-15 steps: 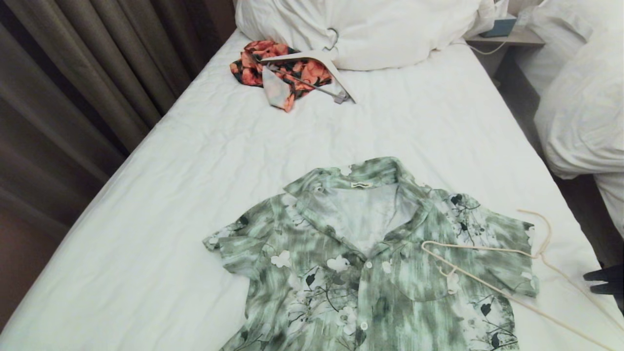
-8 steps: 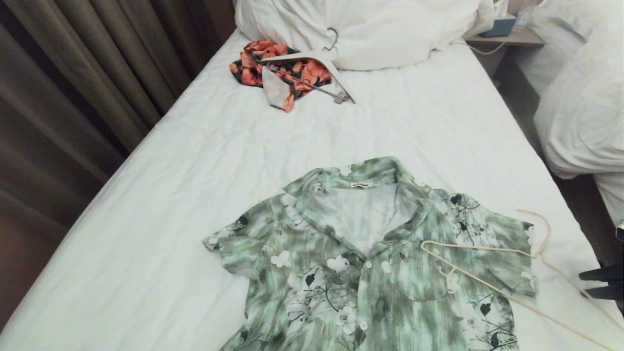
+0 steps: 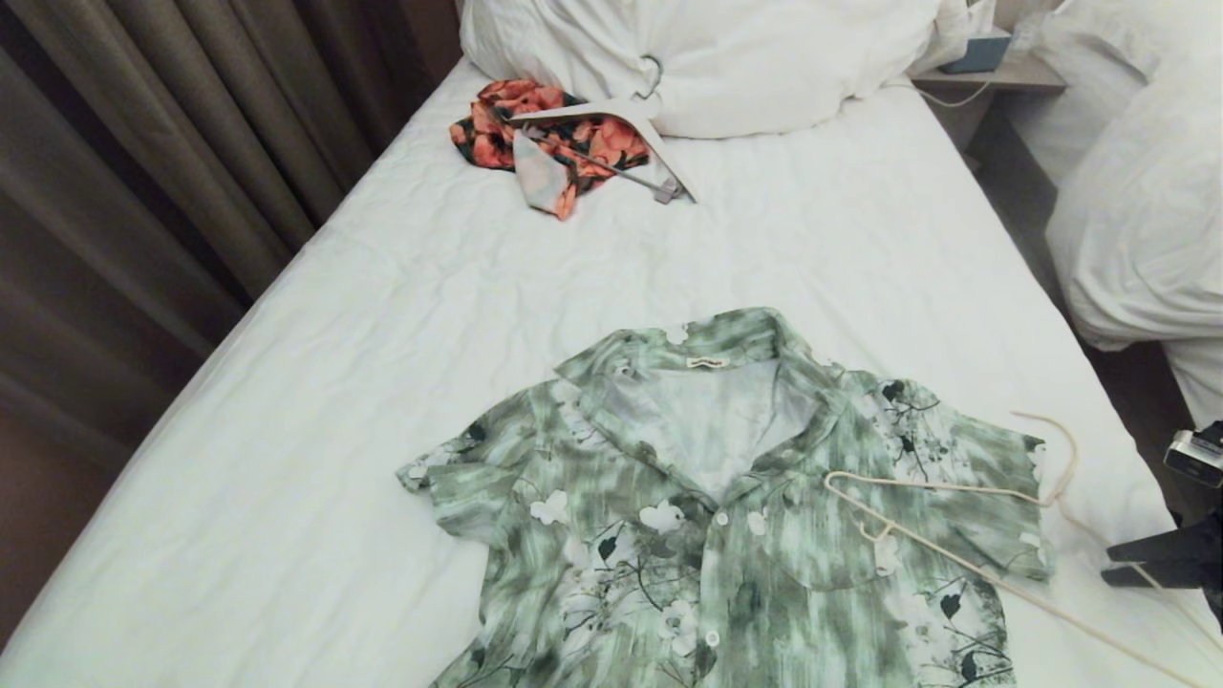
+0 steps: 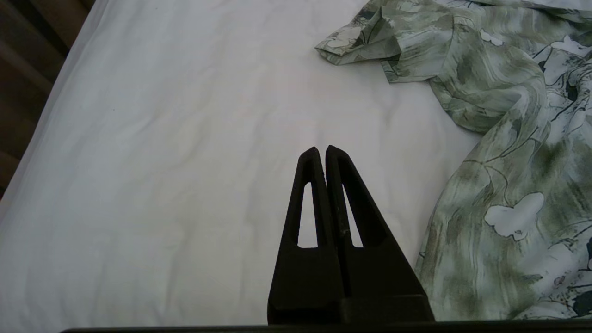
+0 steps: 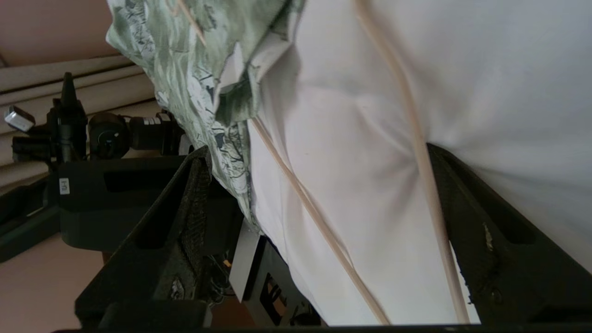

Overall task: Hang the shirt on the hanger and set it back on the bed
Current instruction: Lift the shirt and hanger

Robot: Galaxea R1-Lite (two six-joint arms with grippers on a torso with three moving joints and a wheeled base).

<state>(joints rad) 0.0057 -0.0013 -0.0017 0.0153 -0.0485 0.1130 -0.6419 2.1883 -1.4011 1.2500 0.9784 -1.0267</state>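
While the shirt [image 3: 736, 506] lies flat on the bed [image 3: 401, 315], unhung, the hanger [image 3: 965, 535] rests across its sleeve, one wire between the spread fingers of the right hand [image 5: 323, 222]. Nothing grasped yet; left hand [image 4: 322, 152] clenched, beside the other sleeve.

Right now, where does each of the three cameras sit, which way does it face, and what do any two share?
Head: high, looking down the white-sheeted bed at the green floral button-up shirt; right gripper at the edge.
Left wrist: behind the shut left gripper, over bare sheet beside the shirt.
Right wrist: behind open fingers straddling the thin cream wire hanger.
All three show the shirt.
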